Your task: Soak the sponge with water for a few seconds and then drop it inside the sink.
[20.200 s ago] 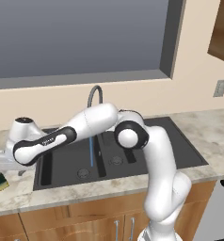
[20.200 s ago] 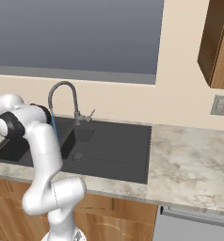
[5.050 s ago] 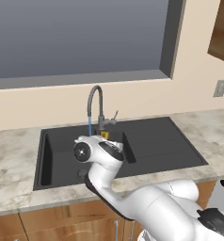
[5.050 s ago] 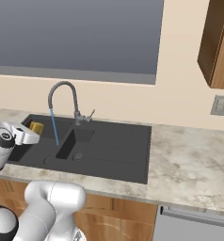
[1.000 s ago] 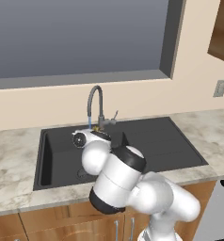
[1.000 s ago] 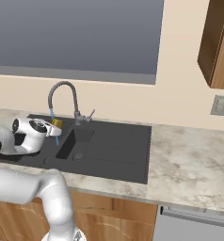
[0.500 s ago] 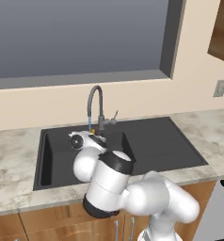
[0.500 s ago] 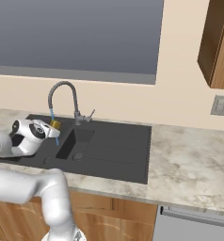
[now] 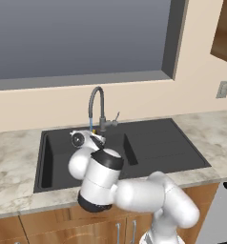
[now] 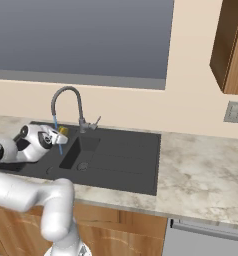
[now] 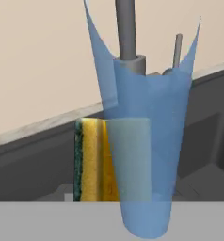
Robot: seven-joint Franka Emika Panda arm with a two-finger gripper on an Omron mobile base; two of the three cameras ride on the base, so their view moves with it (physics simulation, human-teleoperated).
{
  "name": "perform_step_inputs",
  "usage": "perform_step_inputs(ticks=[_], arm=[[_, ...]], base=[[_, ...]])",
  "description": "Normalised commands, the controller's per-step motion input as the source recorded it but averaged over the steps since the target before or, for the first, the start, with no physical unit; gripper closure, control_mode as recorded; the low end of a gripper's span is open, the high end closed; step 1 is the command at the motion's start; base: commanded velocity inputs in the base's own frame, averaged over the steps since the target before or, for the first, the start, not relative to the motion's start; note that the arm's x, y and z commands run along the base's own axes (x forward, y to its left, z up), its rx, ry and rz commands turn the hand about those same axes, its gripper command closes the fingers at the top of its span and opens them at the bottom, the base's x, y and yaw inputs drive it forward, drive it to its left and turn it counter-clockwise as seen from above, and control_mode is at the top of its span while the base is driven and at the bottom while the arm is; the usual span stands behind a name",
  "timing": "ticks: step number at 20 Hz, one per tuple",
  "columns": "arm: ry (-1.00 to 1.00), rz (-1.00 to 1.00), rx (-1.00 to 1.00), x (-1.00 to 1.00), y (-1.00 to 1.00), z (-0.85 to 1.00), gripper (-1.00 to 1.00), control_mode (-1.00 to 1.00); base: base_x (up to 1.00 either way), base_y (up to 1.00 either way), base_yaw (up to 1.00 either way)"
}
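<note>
Hand view: we see the sponge (image 11: 97,160) upright just ahead of the hand, yellow body, dark green scrub layer on its left edge, long axis vertical in this view.
Water (image 11: 147,141): pale blue, overlapping the sponge's right half.
Gripper (image 10: 57,136): we judge it closed on the sponge; fingertips themselves not discernible.
Sponge location: right base view puts it (image 10: 63,131) under the faucet (image 10: 66,107) spout, above the left basin of the sink (image 10: 141,165).
Key relation: basin lies straight below the held sponge; we judge that opening the fingers there would drop it in.
Left base view: gripper (image 9: 94,139) beside the stream.
Writing/brands: none legible.
</note>
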Motion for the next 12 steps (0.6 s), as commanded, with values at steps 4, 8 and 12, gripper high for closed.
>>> perform_step_inputs(ticks=[4, 8, 12], arm=[[0.00, 0.00, 0.03, 0.03, 0.02, -0.05, 1.00, -1.00], [0.00, 0.00, 0.07, -0.63, 0.11, 0.06, 1.00, -1.00], [0.00, 0.00, 0.07, -0.69, 0.11, 0.17, 1.00, -1.00]], base=[[0.00, 0.00, 0.00], [0.00, 0.00, 0.00], [0.00, 0.00, 0.00]])
